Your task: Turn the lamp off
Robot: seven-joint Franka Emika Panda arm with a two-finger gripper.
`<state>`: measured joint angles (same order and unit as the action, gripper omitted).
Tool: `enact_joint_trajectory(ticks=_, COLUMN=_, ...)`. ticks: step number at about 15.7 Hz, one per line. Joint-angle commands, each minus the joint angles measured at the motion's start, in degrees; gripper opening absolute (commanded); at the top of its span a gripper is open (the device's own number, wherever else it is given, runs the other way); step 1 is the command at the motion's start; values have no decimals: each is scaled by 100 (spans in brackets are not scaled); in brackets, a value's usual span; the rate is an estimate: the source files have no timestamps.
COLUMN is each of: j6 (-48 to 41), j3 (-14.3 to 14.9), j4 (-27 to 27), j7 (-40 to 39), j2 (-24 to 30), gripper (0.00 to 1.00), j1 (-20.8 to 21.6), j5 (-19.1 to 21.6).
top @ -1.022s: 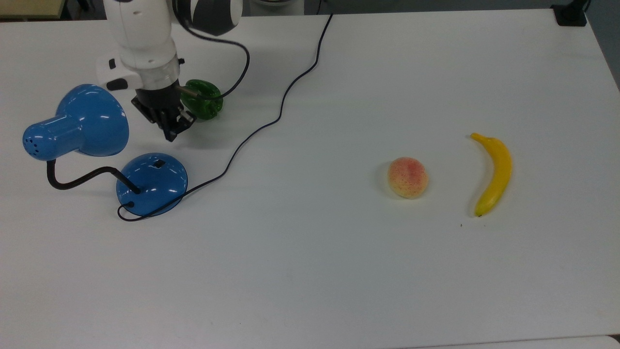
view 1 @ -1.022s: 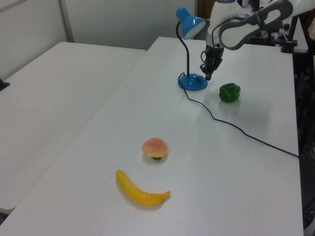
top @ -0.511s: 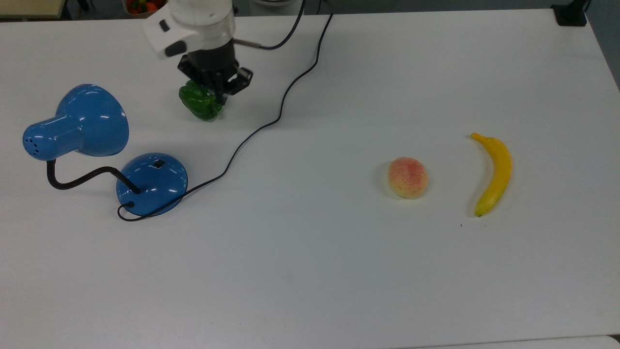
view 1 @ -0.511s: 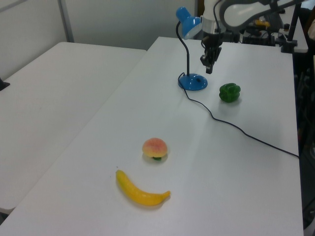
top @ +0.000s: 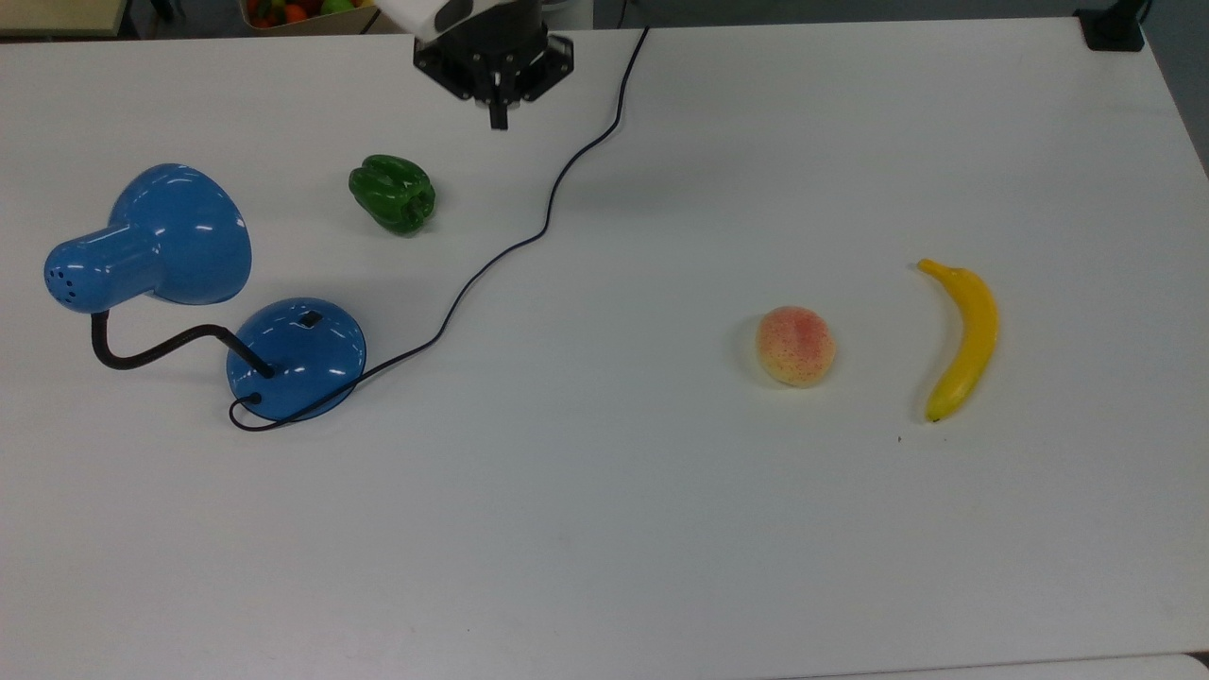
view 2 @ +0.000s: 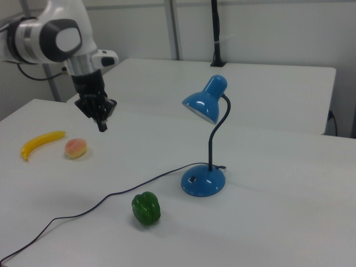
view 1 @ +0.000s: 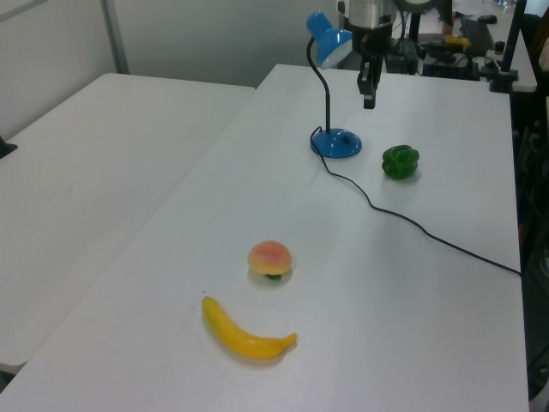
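On the near part of the top view, the white desk (top: 604, 548) is bare; farther in, toward the top view's right, lie a peach (top: 795, 346) and, just beyond it, a banana (top: 962, 337). The lamp (top: 295, 359) stands at the top view's left: its round blue base with the small black switch (top: 310, 319) on the dome, the gooseneck curling off to the shade (top: 156, 238), and its cord (top: 529, 227) trailing away toward the far edge. No glow is evident under the shade in the right view, so the lamp looks to be off, though that is a judgement. A green pepper (top: 393, 195) sits a little farther back, apart from the base. Farthest of all, the gripper (top: 497, 115) hangs raised above the far edge, its fingers drawn together on nothing, well apart from the lamp. The task seems at its end; if the switch were unpressed, the next move would call for a descent onto that rocker with the fingertip.
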<state>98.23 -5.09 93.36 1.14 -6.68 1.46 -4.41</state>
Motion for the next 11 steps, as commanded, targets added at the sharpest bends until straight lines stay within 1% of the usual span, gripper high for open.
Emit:
enact_joint_trajectory(ticks=1, j6=-418, j3=464, j4=50, j7=-465, j2=473, gripper=0, j1=547, j5=36)
enact_joint_trajectory(ticks=3, j6=-497, j3=473, j4=51, j7=-474, j2=597, gripper=1, j1=531, j5=36)
enact_joint_trajectory(ticks=4, j6=-515, j3=473, j4=51, j7=-465, j2=615, gripper=8, j1=504, j5=45)
enact_joint_trajectory(ticks=5, j6=-541, j3=482, j4=42, j7=-404, j2=623, gripper=21, j1=487, j5=54)
enact_joint_trajectory(ticks=6, j6=-594, j3=482, j4=42, j7=-386, j2=632, gripper=42, j1=486, j5=54)
enact_joint_trajectory(ticks=7, j6=-620, j3=482, j4=42, j7=-377, j2=667, gripper=53, j1=486, j5=54)
enact_joint_trajectory(ticks=8, j6=-621, j3=482, j4=42, j7=-377, j2=668, gripper=60, j1=486, j5=54)
enact_joint_trajectory(ticks=9, j6=-629, j3=482, j4=42, j7=-377, j2=668, gripper=64, j1=478, j5=54)
enact_joint_trajectory(ticks=11, j6=-629, j3=482, j4=42, j7=-377, j2=676, gripper=97, j1=460, j5=54)
